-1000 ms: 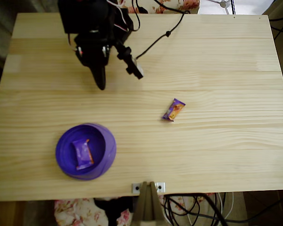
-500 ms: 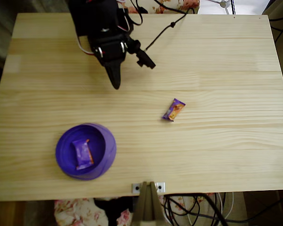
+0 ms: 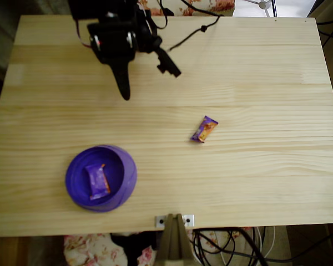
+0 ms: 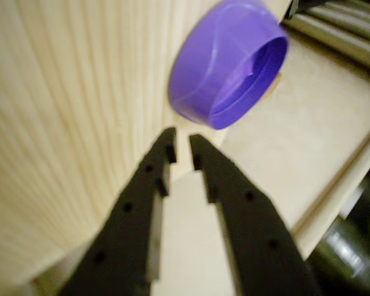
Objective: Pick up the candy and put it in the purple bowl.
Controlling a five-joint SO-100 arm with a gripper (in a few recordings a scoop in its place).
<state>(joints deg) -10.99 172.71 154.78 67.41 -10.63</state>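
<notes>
The candy [image 3: 204,129], probably light with a crinkly, slippery wrapper, lies flat on the table [image 3: 266,83], best pinched across its narrow middle; the pincer [image 4: 180,148] stands slightly apart, empty.

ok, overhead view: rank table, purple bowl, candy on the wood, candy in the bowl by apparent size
1. Table, largest by far.
2. Purple bowl.
3. Candy in the bowl.
4. Candy on the wood.
</notes>
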